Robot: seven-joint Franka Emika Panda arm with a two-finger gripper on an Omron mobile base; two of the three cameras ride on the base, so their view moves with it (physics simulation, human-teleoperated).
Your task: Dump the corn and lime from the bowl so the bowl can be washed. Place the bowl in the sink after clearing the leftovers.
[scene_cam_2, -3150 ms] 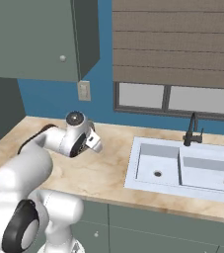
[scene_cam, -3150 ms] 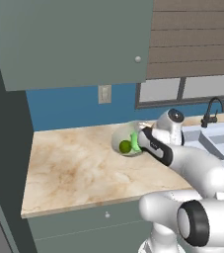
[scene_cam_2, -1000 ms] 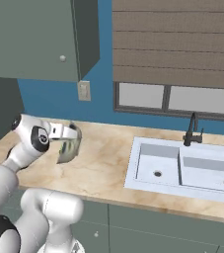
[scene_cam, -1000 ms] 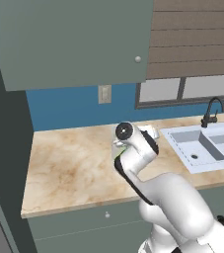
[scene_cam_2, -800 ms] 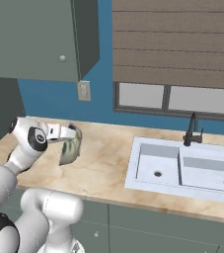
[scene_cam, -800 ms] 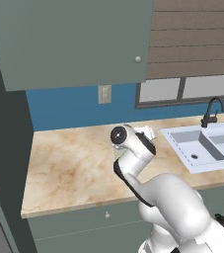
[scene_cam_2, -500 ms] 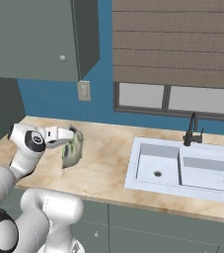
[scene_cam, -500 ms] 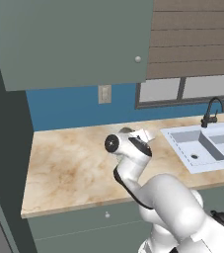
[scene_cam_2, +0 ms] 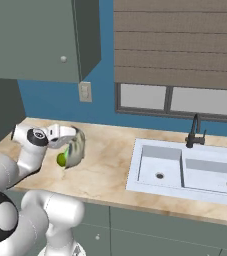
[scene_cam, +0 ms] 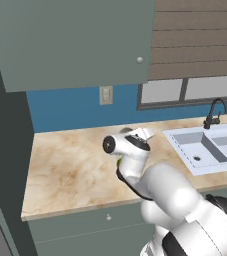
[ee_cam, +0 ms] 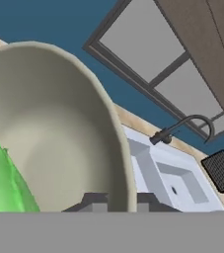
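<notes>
Here, gripper (scene_cam_2: 67, 136) clamps rim of bowl (scene_cam_2: 75, 147), tipped on edge above counter (scene_cam_2: 105, 172); green piece (scene_cam_2: 62, 159) at low lip, left of sink (scene_cam_2: 185, 170), mouth facing away from basin.

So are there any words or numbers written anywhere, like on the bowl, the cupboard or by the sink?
None: no words, numbers, brands or signs can be read anywhere.
The bowl held in the gripper has just dark streaks on its outside.
The cupboard door is bare, with just a knob.
The wall plate is blank.
The sink and faucet carry no markings.
</notes>
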